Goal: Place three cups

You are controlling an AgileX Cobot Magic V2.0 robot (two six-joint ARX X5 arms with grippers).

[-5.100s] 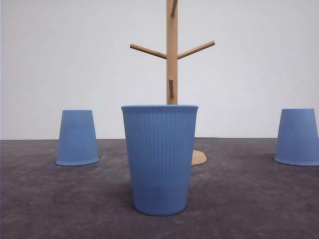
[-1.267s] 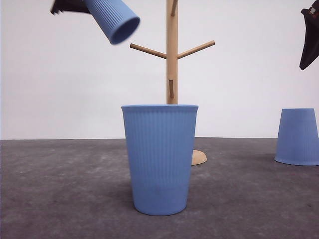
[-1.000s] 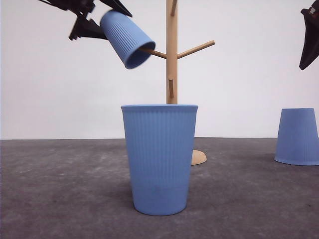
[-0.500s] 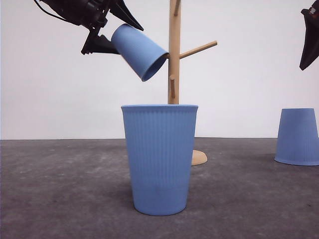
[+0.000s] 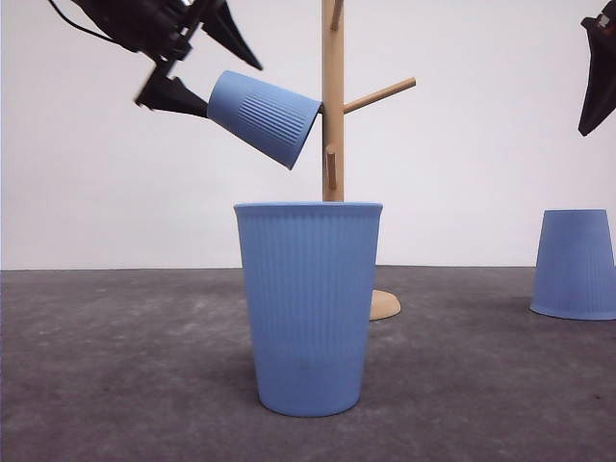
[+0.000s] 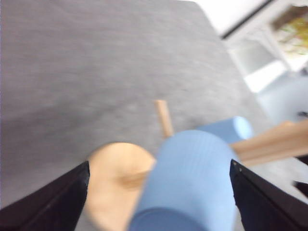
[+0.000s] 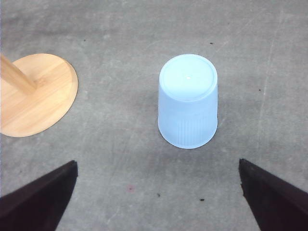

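Light-blue and ribbed, the first cup [image 5: 264,116] is sitting tilted on the left peg of the wooden rack [image 5: 333,144], its mouth against the post and its base pointing up and away to the left. We are in the hanging step for this cup. The left gripper [image 5: 197,65] is at the cup's base with its fingers [image 5: 231,34] spread on either side; from the front view they are looking open, apart from the cup wall, so we judge the cup to be resting on the peg by itself.

In the middle, the second cup [image 5: 309,306] is standing upright on the worktop [image 5: 115,385], nearest the camera and in front of the rack base [image 5: 384,304].

On the right, the third cup [image 5: 575,264] is standing mouth-down. The right gripper [image 7: 159,202] is hovering above it with fingers [image 7: 38,202] wide open, holding nothing.

Next, we are expecting the left gripper to draw back along the peg axis without dragging the cup off, while the right gripper descends squarely over the inverted cup.
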